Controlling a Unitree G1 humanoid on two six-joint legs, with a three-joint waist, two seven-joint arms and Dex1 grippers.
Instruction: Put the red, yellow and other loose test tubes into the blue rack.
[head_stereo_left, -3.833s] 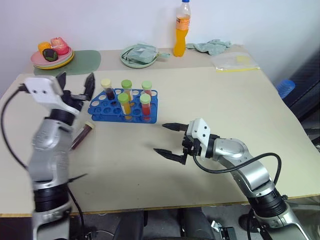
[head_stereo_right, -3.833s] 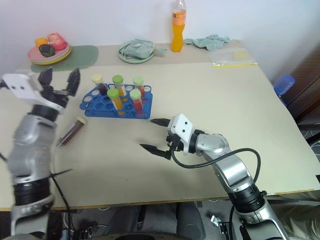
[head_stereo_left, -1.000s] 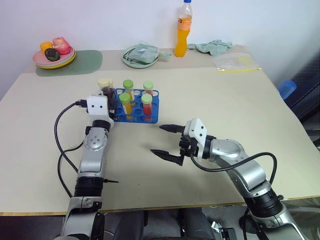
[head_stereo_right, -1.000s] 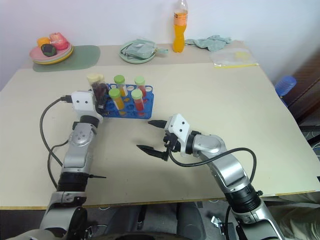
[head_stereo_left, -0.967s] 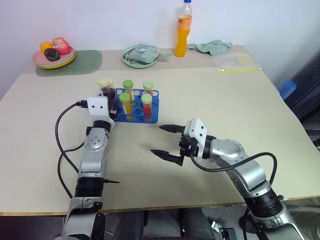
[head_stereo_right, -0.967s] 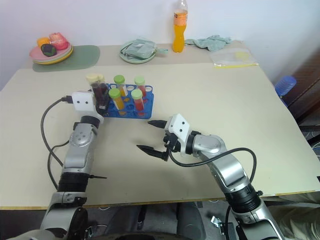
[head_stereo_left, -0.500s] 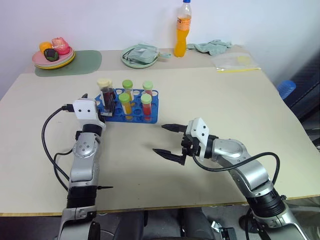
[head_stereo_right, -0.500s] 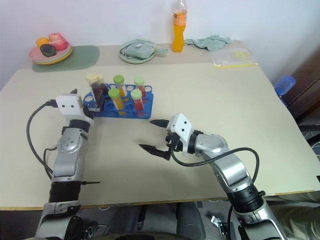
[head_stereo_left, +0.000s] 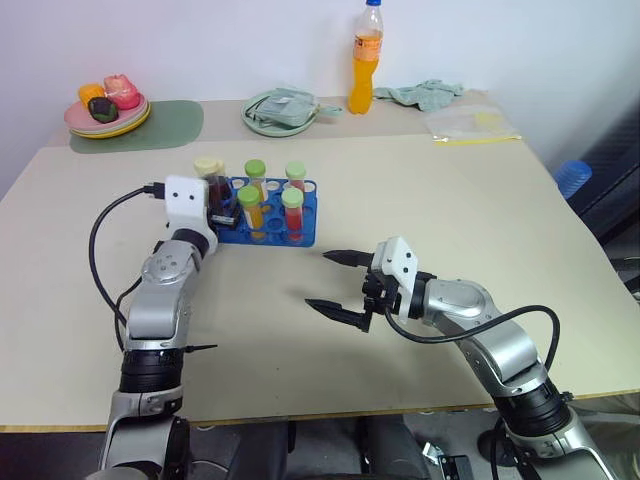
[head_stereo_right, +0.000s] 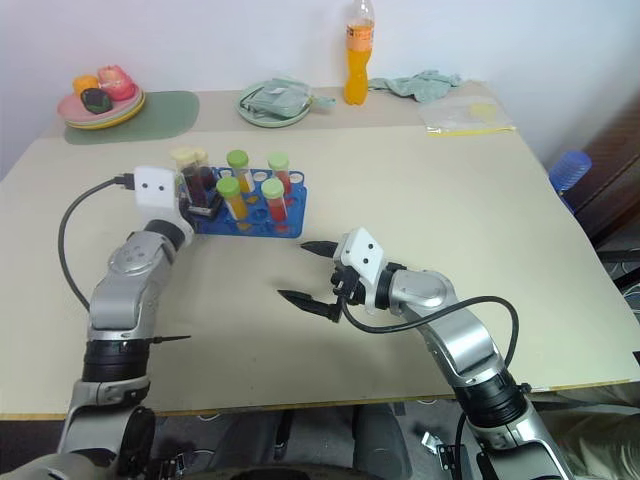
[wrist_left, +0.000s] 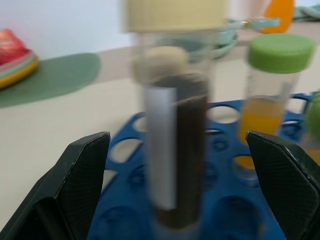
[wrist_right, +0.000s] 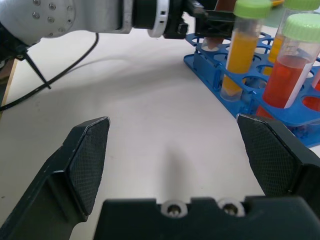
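Left wrist view: dark tube (wrist_left: 175, 150) stands racked between wide-open, empty jaws.

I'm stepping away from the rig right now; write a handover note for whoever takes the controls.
Left gripper: open, fingers either side of the dark tube standing in the blue rack.
Right gripper: open, empty, above the table near the rack.
Done: the yellow tubes and red tubes also stand in the rack.
Left: back the left gripper off; check for stray tubes.

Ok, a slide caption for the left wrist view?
Open left gripper framing a dark cream-capped test tube standing in the blue plastic rack.
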